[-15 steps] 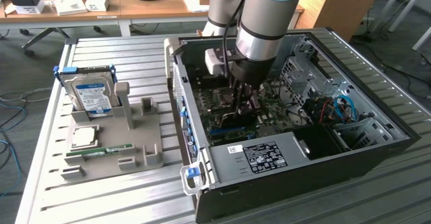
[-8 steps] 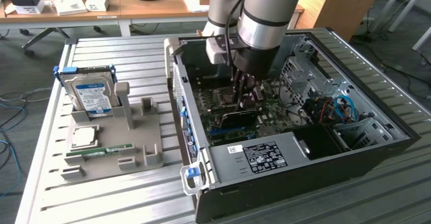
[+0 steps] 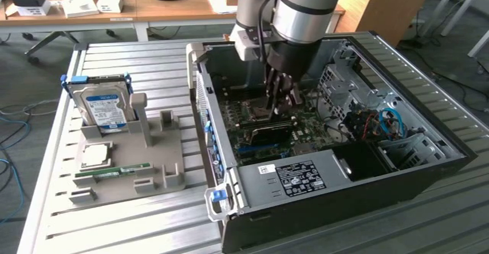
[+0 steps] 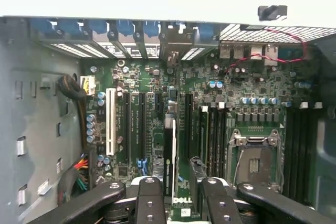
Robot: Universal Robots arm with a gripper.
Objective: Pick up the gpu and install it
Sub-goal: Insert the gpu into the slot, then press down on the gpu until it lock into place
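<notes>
Black, jointed jaws of the gripper (image 4: 178, 195) are part open by the gpu (image 4: 169, 150), seen edge-on, a slim dark card standing upright so its lower edge meets an expansion slot on the green motherboard (image 4: 210, 77), judging by the wrist view. Beyond it lie a bare silver CPU socket (image 4: 255, 153) and blue slot latches (image 4: 123, 29) along the case's rear wall. Seen from outside, the arm reaches down into the open black computer case (image 3: 328, 202); a hard drive (image 3: 105, 110) stands in a grey holder (image 3: 145, 162) on the slatted metal desk (image 3: 107, 225).
</notes>
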